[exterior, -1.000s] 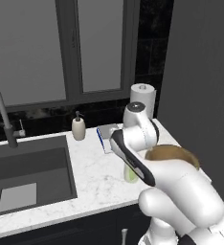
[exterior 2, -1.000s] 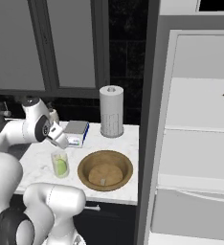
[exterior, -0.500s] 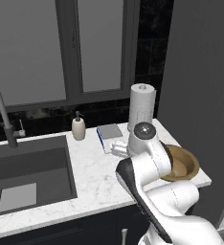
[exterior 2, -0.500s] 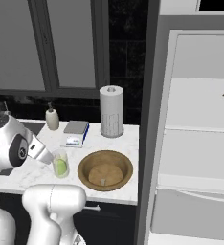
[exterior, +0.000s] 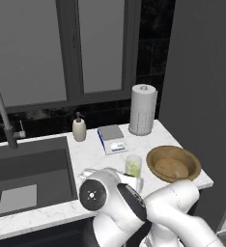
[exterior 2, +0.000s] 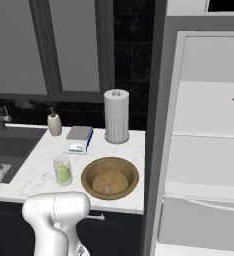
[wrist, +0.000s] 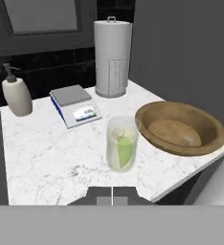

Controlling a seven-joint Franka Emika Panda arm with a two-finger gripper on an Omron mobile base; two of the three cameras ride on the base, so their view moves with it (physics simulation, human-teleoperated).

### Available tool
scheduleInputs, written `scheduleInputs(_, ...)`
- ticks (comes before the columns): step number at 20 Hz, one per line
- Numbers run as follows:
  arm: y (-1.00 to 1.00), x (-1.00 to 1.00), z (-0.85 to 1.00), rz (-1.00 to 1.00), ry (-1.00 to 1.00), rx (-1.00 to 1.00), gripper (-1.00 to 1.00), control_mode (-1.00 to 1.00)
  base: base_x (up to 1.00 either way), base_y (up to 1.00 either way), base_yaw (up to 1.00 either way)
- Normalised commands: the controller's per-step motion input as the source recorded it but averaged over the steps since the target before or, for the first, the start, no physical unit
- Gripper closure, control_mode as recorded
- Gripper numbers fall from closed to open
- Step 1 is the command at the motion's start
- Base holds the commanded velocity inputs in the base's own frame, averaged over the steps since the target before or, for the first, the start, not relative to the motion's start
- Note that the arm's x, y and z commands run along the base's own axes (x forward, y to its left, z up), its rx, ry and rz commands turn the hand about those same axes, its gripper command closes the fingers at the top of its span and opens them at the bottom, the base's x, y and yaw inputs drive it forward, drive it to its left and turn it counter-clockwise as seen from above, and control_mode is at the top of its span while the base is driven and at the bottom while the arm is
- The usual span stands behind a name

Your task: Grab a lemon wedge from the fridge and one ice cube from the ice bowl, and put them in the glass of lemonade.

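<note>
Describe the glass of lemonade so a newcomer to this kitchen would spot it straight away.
Start at the white marble counter to the right of the sink. Near its front edge, just left of the wide wooden ice bowl, stands the glass of lemonade. It is the only clear tumbler there, holding pale liquid with a yellow-green lemon wedge inside, much shorter than the paper-towel roll behind.

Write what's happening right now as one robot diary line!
hand: shut, empty | lemon wedge: in glass of lemonade | ice bowl: beside glass, on counter
</note>
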Motion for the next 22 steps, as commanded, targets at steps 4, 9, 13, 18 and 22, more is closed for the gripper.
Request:
scheduleInputs(4,0.73,-0.21,0.05,0.00,-0.14,-0.23,1.00,-1.00,0.00,0.00,0.00)
scheduleInputs(9,0.61,0.00,0.07,0.00,-0.08,-0.17,1.00,-1.00,0.00,0.00,0.00)
scheduleInputs(13,0.73,0.06,0.05,0.00,-0.10,-0.18,1.00,-1.00,0.00,0.00,0.00)
scheduleInputs(18,0.80,0.00,0.38,0.00,-0.10,-0.26,1.00,-1.00,0.00,0.00,0.00)
scheduleInputs(22,0.51,0.00,0.84,0.00,-0.12,-0.24,1.00,-1.00,0.00,0.00,0.00)
